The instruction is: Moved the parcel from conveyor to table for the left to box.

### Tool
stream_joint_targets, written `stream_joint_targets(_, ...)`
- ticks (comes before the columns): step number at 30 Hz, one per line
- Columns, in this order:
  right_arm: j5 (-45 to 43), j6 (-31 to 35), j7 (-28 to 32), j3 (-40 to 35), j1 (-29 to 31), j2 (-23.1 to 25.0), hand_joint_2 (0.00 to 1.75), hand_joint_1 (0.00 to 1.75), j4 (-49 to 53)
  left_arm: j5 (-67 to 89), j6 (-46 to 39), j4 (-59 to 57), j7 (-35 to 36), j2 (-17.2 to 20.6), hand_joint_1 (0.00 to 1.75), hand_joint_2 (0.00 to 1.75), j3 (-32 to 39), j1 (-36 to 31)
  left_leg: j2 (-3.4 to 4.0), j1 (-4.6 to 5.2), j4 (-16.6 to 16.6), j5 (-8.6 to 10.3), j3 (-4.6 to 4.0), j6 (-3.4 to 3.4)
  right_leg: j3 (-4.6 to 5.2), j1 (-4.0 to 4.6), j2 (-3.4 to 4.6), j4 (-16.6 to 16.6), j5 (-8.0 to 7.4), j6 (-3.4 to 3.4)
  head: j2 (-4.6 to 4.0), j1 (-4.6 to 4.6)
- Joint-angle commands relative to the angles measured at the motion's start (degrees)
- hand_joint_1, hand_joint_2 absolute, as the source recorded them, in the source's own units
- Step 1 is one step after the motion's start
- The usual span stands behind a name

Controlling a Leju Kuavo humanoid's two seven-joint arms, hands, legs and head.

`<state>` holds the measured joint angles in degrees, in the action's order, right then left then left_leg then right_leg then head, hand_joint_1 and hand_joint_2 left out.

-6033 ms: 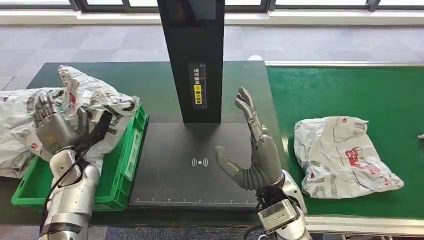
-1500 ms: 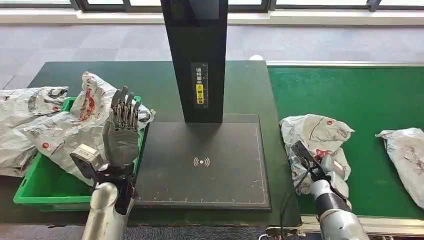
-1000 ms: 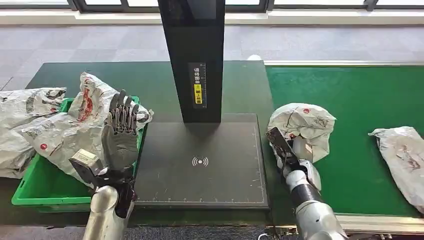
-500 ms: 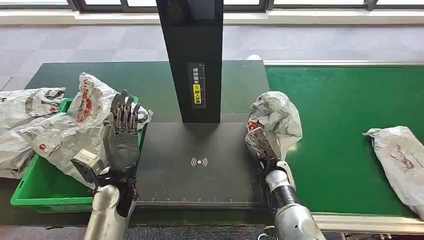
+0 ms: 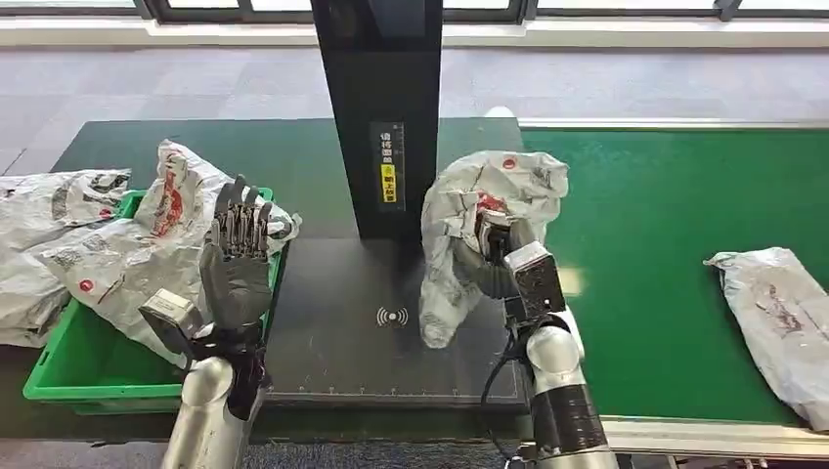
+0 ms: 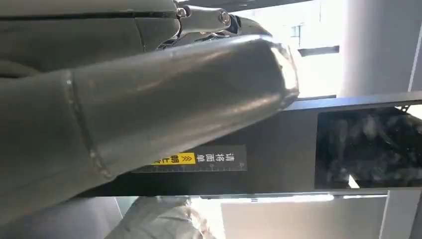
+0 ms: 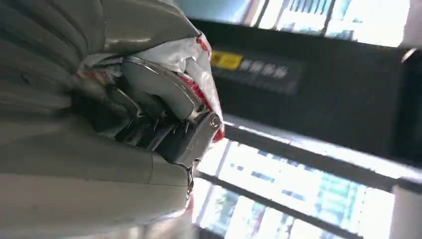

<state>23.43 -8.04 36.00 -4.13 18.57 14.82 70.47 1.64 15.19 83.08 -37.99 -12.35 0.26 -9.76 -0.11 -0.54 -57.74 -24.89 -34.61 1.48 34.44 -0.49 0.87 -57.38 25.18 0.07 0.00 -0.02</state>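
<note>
The right hand (image 5: 499, 256) has the parcel (image 5: 479, 230) up in the air, fingers (image 7: 154, 89) clamped into the crumpled white plastic. The bag hangs off the grip over the right side of the black scan pad (image 5: 391, 322), its lower end drooping toward the pad's surface, whether touching it I cannot tell. It sits right beside the dark post (image 5: 381, 107), probably so the label side passes the scanner before being set down.

Across the pad, the left hand (image 5: 238, 264) stands upright at the pad's left edge, fingers straight and apart, holding nothing. It looks parked there to receive: close enough to reach the pad, out of the parcel's path.

Behind that hand, the green bin (image 5: 68, 366) sits at the tabletop's left end, already carrying several white bags (image 5: 117, 254) that spill over its rim. That is where this one is headed, by my reading.

On the green conveyor (image 5: 665, 195), another bag (image 5: 772, 313) waits near the right edge, well apart from the action.

Next call: lower the parcel flat on the pad and release, so the left hand can take it cleanly.
</note>
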Motion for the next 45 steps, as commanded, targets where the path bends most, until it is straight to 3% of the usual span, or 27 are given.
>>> stream_joint_targets(1, -1.78, -1.09, 0.22, -8.65, -0.70, -2.28, 1.75, 1.75, 4.82, 0.47, 0.27, -2.77, 0.07, 1.57, 0.00, 0.00, 1.19, -1.33, 0.03, 0.02, 0.09, -0.01, 0.15, -0.04, -0.13, 0.00, -0.05, 0.06, 0.02, -0.01, 0.00, 0.00)
stream_joint_targets(6, -4.00, -5.71, -0.12, -12.91, -0.75, -1.60, 1.75, 1.75, 5.81, 0.59, 0.34, -3.38, -0.01, 1.44, 0.00, 0.00, 1.08, -1.91, 0.00, 0.00, 0.07, -0.04, 0.15, -0.04, -0.15, 0.02, -0.06, 0.06, 0.04, -0.01, 0.00, 0.00)
stream_joint_targets(9, -5.31, -5.68, -0.35, -15.14, 1.68, -0.41, 1.75, 1.75, -0.80, 0.69, 0.46, -4.45, 0.19, 1.10, 0.00, 0.00, 0.48, -3.45, 0.07, 0.01, 0.10, -0.04, 0.21, -0.05, -0.19, 0.02, 0.00, 0.09, 0.02, -0.01, 0.00, 0.00)
stream_joint_targets(12, -8.88, -7.75, 2.27, -14.94, 5.84, 0.26, 1.75, 1.75, -11.71, 0.92, 0.54, -5.93, 0.57, 0.80, 0.00, 0.00, -0.50, -5.11, 0.06, -0.02, 0.05, 0.01, 0.12, -0.02, -0.11, 0.05, 0.02, 0.05, -0.03, -0.02, 0.00, 0.00)
stream_joint_targets(18, -6.98, 2.81, 3.07, -8.74, 14.67, 0.12, 1.75, 1.75, -45.80, 1.21, -0.64, -6.95, 1.16, 0.19, 0.00, 0.00, -1.04, -6.31, 0.04, -0.03, 0.15, 0.06, 0.26, -0.04, -0.30, 0.08, -0.01, 0.19, -0.06, 0.00, 0.00, 0.00)
stream_joint_targets(20, -7.17, 1.98, 3.70, -7.85, 14.83, -0.21, 1.75, 1.75, -50.59, 0.88, -1.01, -8.54, 1.00, 0.11, 0.00, 0.00, -1.15, -7.32, -0.09, 0.00, 0.17, 0.12, 0.28, -0.01, -0.33, 0.03, -0.14, 0.18, -0.04, 0.00, 0.00, 0.00)
stream_joint_targets(31, -3.01, 3.90, 0.03, -9.94, 15.02, 0.72, 1.75, 1.75, -51.72, 0.43, -1.81, -9.22, 0.65, -0.10, 0.00, 0.00, -1.45, -7.85, -0.19, -0.01, 0.01, 0.08, 0.07, -0.01, -0.14, 0.04, -0.19, 0.04, 0.01, 0.01, 0.00, 0.00)
stream_joint_targets(32, -2.45, 4.47, -0.74, -10.03, 15.14, 0.66, 1.75, 0.54, -51.70, 0.52, -2.34, -8.87, 0.58, -0.20, 0.00, 0.00, -1.40, -7.65, -0.21, 0.02, 0.04, 0.10, 0.08, -0.02, -0.14, 0.01, -0.21, 0.05, 0.01, 0.01, 0.00, 0.00)
stream_joint_targets(33, -1.49, 5.35, -2.14, -10.47, 15.51, 0.43, 1.75, 0.00, -51.89, 0.91, -3.25, -8.38, 0.46, -0.34, 0.00, 0.00, -1.45, -7.37, -0.20, 0.01, 0.00, 0.09, 0.04, 0.00, -0.08, 0.03, -0.18, 0.02, 0.01, 0.01, 0.00, 0.00)
stream_joint_targets(42, -1.27, 3.45, -3.61, -9.34, 17.72, -1.29, 1.75, 0.00, -49.96, 1.61, -5.40, -6.15, 0.67, -0.37, 0.00, 0.00, -1.21, -5.43, -0.20, 0.04, 0.02, 0.11, 0.01, -0.02, -0.05, -0.02, -0.19, 0.02, 0.00, 0.02, 0.00, 0.00)
stream_joint_targets(45, 0.56, 5.30, -1.10, -9.30, 17.00, -2.43, 1.75, 0.00, -45.51, 1.07, -9.30, -6.54, 3.46, -0.84, 0.00, 0.00, -0.21, -4.86, -0.22, 0.04, 0.06, 0.11, 0.08, -0.03, -0.14, -0.01, -0.24, 0.07, 0.00, 0.03, 0.00, 0.00)
